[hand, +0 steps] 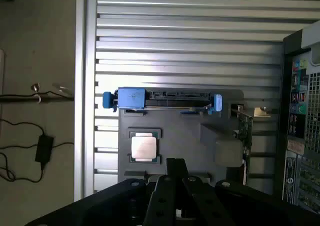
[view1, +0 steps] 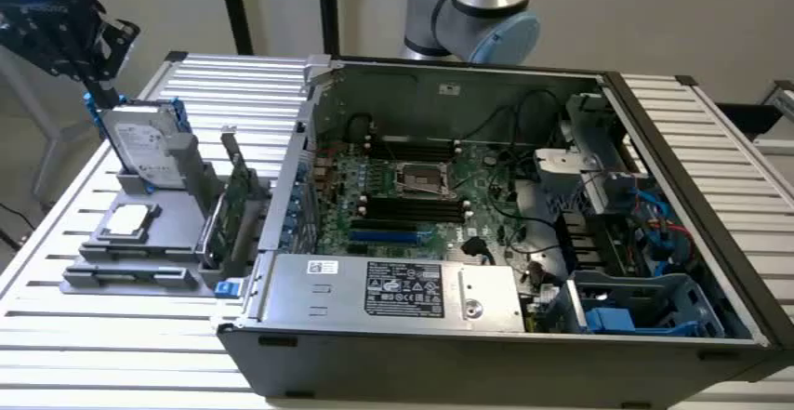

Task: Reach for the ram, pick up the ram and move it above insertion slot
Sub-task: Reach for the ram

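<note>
Ram, long thin green circuit-board stick point(view1: 211, 235), apparently standing on edge along grey plastic fixture's point(view1: 130, 275) side rim, long axis following it; black gripper point(view1: 72, 31) hovering above fixture's far end, opening impossible to tell.

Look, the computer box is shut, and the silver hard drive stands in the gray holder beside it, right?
No: the exterior view shows the computer box open. The silver hard drive does stand in the gray holder beside it.
</note>
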